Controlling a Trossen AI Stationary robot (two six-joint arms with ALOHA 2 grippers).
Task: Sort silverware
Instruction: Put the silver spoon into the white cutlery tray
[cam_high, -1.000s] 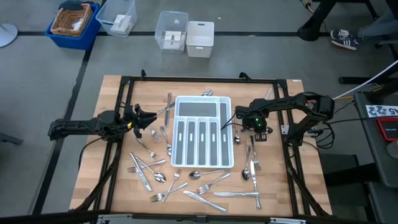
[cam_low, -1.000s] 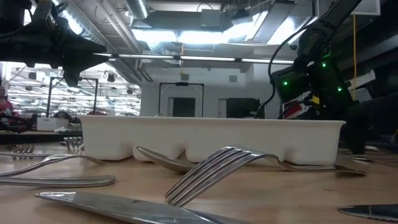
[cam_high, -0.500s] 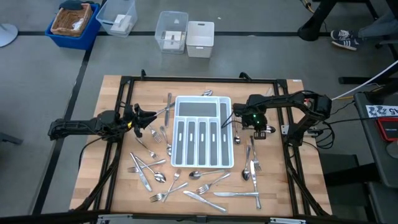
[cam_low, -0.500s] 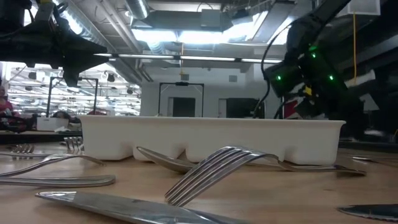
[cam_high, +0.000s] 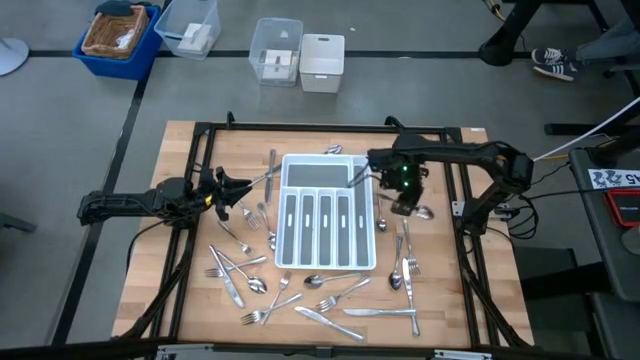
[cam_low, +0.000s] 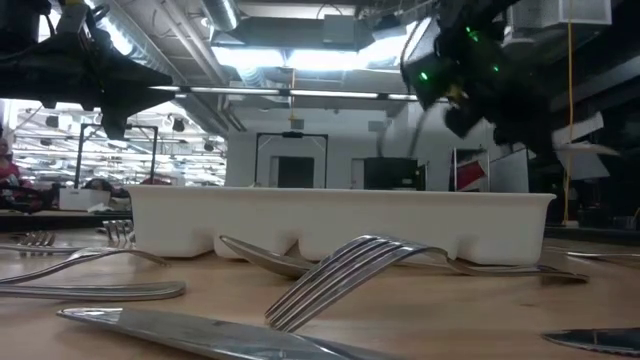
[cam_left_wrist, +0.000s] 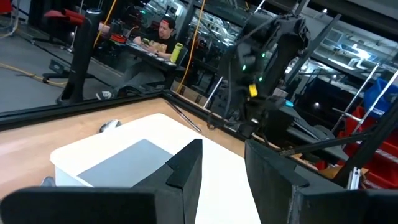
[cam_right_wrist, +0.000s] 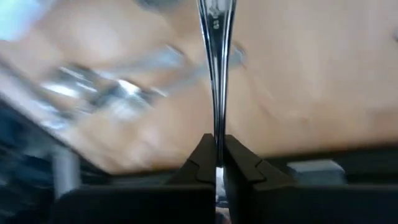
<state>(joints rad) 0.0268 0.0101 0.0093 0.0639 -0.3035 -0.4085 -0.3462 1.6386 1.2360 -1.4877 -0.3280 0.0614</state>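
Silverware lies scattered on the wooden table around the white divided tray (cam_high: 368, 215): left of it (cam_high: 250, 235), in front of it (cam_high: 330, 295) and to its right (cam_high: 405, 255). My right gripper (cam_high: 402, 203) hangs above the table just off the tray's right rim, shut on one slim shiny piece (cam_right_wrist: 216, 74). That piece looks like a spoon. My left gripper (cam_high: 240, 190) waits level and open, left of the tray, with nothing between its fingers (cam_left_wrist: 186, 174). My right gripper pinches the narrow shaft of the piece (cam_right_wrist: 216, 127) between its two fingers, which come from above, slanting down, and cross it. The piece lies crosswise to the fingers and widens toward its far end (cam_right_wrist: 216, 12), which runs out of the picture.
A black frame rail (cam_high: 320, 127) runs around the table. Beyond the far edge, on the floor, stand a blue basket (cam_high: 120, 35), two clear bins (cam_high: 277, 50) and a white bin (cam_high: 322, 62). A person (cam_left_wrist: 163, 34) sits at a desk in the room behind.
My right gripper has risen well above the tray's rim and drifted toward the tray's far right corner, rolling its wrist as it went. It has carried the piece up with it. My left arm has kept still.
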